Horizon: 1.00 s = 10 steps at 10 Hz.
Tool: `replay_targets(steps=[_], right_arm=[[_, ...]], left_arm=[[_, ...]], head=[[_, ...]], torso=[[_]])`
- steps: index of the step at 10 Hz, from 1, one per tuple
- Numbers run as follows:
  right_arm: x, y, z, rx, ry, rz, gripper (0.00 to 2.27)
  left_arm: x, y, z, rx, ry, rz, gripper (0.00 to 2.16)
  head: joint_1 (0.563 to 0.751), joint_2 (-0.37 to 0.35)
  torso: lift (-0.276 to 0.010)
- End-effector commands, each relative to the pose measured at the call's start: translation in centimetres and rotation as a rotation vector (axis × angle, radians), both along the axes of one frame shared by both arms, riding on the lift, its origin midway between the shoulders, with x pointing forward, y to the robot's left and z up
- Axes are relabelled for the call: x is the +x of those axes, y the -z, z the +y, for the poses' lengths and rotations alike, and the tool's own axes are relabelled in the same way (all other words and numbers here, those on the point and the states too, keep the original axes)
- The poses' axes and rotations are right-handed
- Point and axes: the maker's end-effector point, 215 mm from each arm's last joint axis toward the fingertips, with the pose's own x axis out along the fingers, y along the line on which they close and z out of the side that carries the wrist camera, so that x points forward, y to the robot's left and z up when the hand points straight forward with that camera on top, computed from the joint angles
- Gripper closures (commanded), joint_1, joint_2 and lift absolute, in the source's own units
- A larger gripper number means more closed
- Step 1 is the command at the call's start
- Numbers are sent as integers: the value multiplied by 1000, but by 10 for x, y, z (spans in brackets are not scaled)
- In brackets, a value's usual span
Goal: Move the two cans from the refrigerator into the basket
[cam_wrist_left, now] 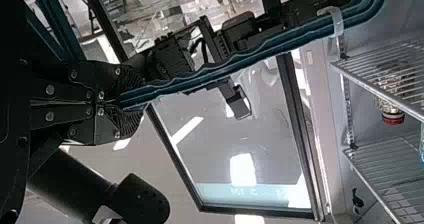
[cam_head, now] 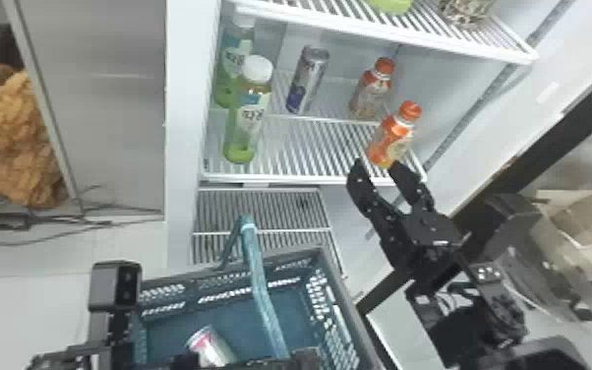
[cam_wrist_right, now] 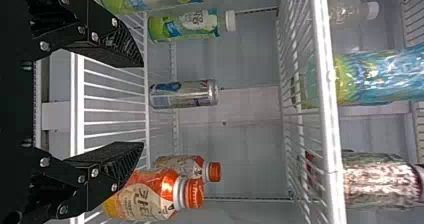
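My right gripper (cam_head: 376, 164) is open at the shelf's front edge, beside the orange-capped bottles; in the right wrist view the open gripper (cam_wrist_right: 142, 104) faces the silver-blue can (cam_wrist_right: 184, 94), which stands farther back with space between. That can (cam_head: 308, 79) is upright on the middle shelf. Another can (cam_head: 211, 346) lies tilted inside the basket (cam_head: 354, 315), partly covered by my left arm. At the head view's bottom edge is my left gripper (cam_head: 305, 358); in the left wrist view the gripper (cam_wrist_left: 131, 104) is shut on the teal basket handle (cam_wrist_left: 225, 68).
Green bottles (cam_head: 248, 115) stand left of the can, while an orange bottle (cam_head: 392, 138) and a second orange-capped bottle (cam_head: 371, 91) are on its right. The upper shelf (cam_head: 383, 35) hangs above. The basket is below and in front of the refrigerator shelf.
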Motion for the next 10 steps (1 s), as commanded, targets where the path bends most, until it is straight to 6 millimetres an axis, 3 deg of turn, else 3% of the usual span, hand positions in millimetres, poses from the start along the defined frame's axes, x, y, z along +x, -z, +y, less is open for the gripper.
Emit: replay_targets(steps=[1, 7, 10], right_arm=[[7, 5, -1, 4, 2, -6, 481], [47, 12, -7, 15, 18, -79, 453], [67, 15, -5, 12, 19, -99, 260]], left_arm=[[0, 0, 0, -1, 1, 0, 1162], [0, 0, 0, 1, 1, -1, 1162], [0, 0, 0, 2, 2, -2, 1162]], head=[[695, -350], [695, -350], [695, -350]], torso=[[-276], [-276], [-276]])
